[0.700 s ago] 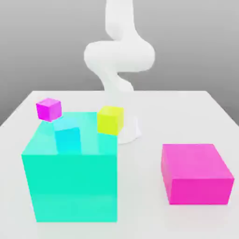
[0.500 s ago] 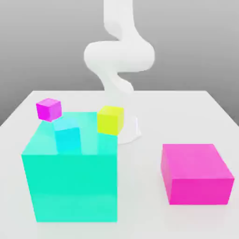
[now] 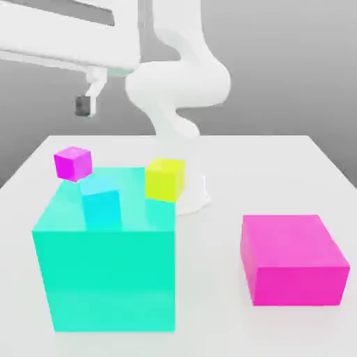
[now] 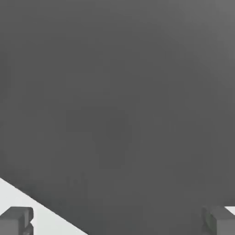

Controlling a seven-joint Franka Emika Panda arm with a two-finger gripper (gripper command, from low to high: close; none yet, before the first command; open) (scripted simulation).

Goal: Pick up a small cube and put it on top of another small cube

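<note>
Overhead, the gripper [image 4: 118,221] hangs with its jaws spread wide and nothing between them, high above the white table [image 3: 279,167]. No indigo cube can be made out. A small cyan cube [image 3: 102,201] sits on the large teal cube [image 3: 104,272], with a small magenta cube [image 3: 73,162] and a yellow cube [image 3: 165,179] behind.

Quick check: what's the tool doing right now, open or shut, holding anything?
Tool: open, fingers wide apart, nothing between them.

small magenta cube [image 3: 72,162] | small cyan cube [image 3: 101,202] | yellow cube [image 3: 165,179] | upright, apart
</note>
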